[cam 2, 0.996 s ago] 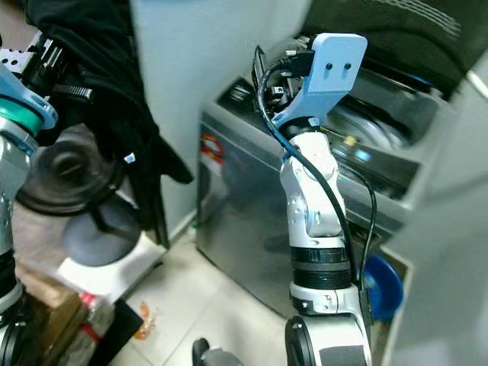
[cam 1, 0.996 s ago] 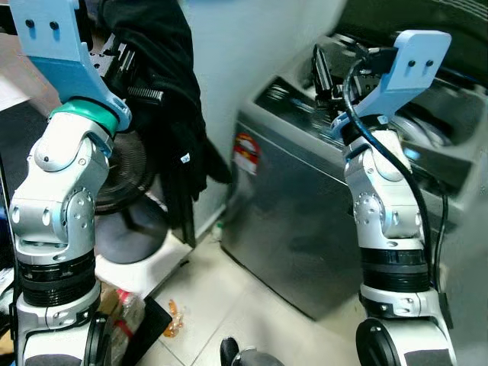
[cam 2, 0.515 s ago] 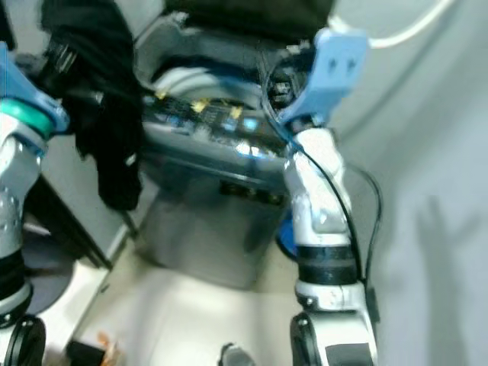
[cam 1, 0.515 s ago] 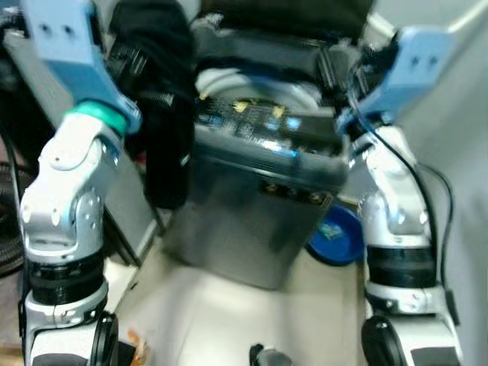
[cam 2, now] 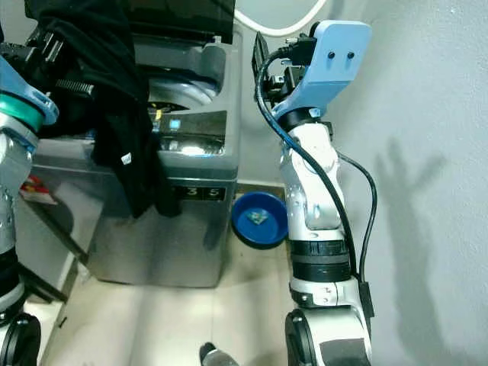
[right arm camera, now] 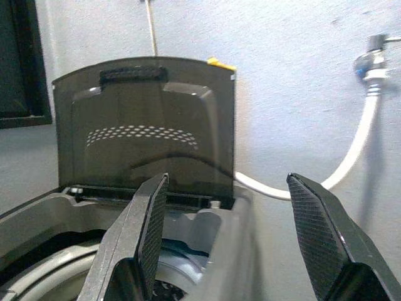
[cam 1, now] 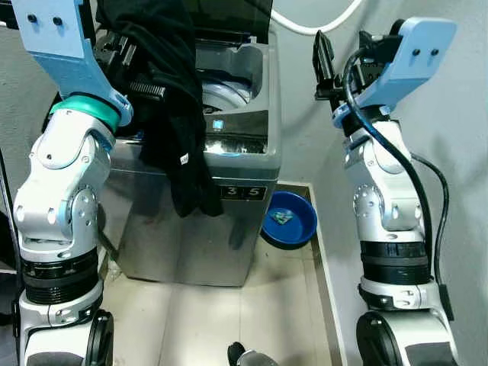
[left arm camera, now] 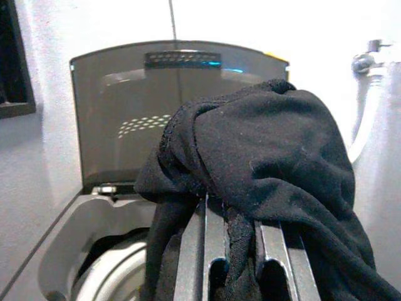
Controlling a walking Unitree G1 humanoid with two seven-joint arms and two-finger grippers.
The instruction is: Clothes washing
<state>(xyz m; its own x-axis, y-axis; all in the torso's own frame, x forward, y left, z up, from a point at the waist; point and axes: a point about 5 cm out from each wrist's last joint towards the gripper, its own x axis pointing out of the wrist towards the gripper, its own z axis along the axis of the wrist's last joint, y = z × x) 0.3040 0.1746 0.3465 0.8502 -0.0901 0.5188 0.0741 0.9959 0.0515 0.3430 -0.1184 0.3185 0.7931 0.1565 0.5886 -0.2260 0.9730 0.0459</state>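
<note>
1. Black cloth, a bundled garment (cam 1: 171, 114), hangs from the left gripper (left arm camera: 235, 263), whose two fingers are closed on it; in the left wrist view the fabric is bunched over and between the fingers, and the loose end drapes down in front of the machine's control panel.
2. The top-loading washing machine (cam 1: 229, 221) stands directly before the robot with its dark lid (right arm camera: 147, 125) raised upright against the wall, so the drum opening (cam 1: 225, 91) is exposed and ready.
3. The right gripper (right arm camera: 229, 244) is held up beside the machine, at its right side near the wall, its fingers spread wide with nothing between them.
4. Judged from this, the pick-up and the approach are done and the lid is already open; the garment is not yet in the drum, since it hangs above and in front of the machine's front edge.
5. What is left appears to be moving the left arm over the drum, letting go of the garment, closing the lid and starting the wash.
6. A blue basin (cam 1: 288, 219) sits on the floor just beside the machine.
</note>
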